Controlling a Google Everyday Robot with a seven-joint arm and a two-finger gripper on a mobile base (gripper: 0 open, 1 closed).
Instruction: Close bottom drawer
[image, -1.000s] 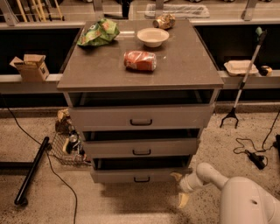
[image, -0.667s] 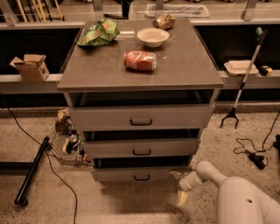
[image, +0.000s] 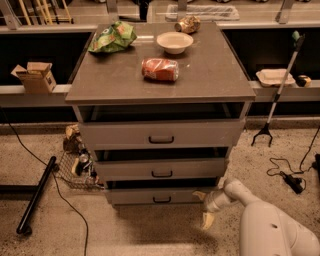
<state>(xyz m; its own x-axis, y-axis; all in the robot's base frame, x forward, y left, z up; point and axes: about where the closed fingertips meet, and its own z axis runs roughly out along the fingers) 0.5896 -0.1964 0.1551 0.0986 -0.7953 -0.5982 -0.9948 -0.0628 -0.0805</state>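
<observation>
The bottom drawer (image: 160, 196) is the lowest and narrowest grey front of the grey cabinet (image: 160, 80), with a small dark centre handle (image: 161, 200). It stands a little way out, with a dark gap above its front. My gripper (image: 204, 207) is at the drawer's right front corner, low near the floor. Its pale fingers are spread: one fingertip (image: 199, 195) is by the drawer front, the other (image: 207, 220) points down at the floor. It holds nothing. My white arm (image: 260, 220) comes in from the lower right.
The middle drawer (image: 161, 169) and top drawer (image: 161, 135) also stand partly out. On top lie a red can (image: 160, 69), a white bowl (image: 174, 42), a green bag (image: 112, 37). A wire basket (image: 75, 167), black pole (image: 36, 195), cables and a grabber stick (image: 277, 90) lie around.
My gripper and arm have shifted slightly left toward the bottom drawer's right corner. The bottom drawer has moved further in; the other drawers look unchanged.
</observation>
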